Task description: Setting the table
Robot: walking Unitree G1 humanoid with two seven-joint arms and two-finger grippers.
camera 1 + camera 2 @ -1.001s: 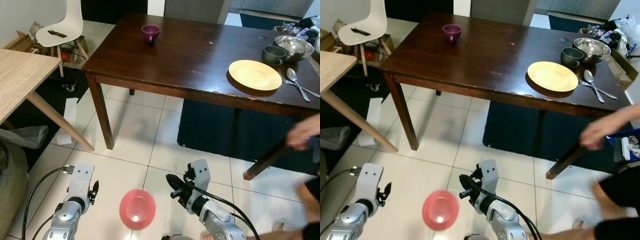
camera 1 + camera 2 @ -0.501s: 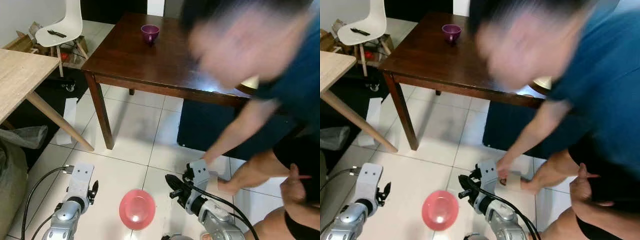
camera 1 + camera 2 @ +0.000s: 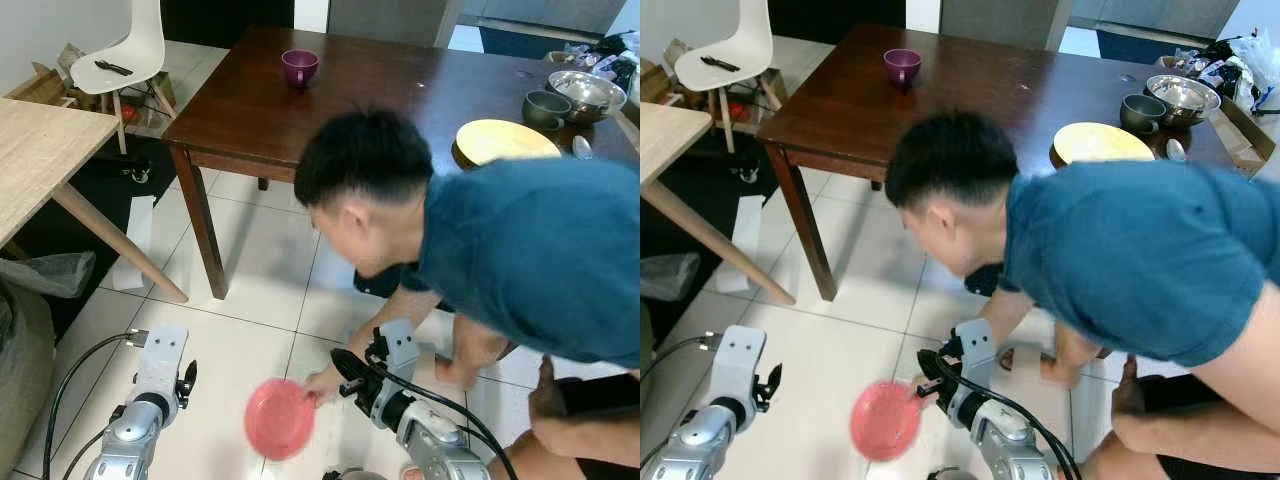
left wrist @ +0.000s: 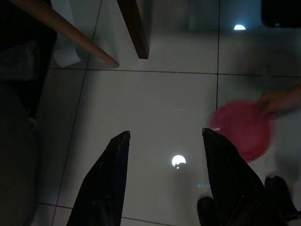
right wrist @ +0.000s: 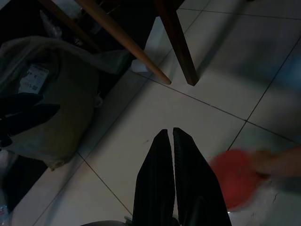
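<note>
Pink plate (image 3: 279, 419) tilted just above floor tiles (image 3: 250, 270), rim held by person's hand (image 3: 324, 381) — person (image 3: 520, 250) crouching low in front of dark wooden counter (image 3: 300, 110). Plate sits between two pincers: right pincer (image 3: 347, 368) just right of it, near hand, fingers pressed together, gripping nothing; left pincer (image 4: 164, 141) further left, fingers spread, empty. On counter — purple cup (image 3: 300, 67) far left, yellow plate (image 3: 505, 140) right, grey cup (image 3: 546, 108) and steel bowl (image 3: 586, 92) far right.

Dark wooden table (image 3: 330, 110), seemingly glossy white tiles (image 3: 250, 260)
</note>
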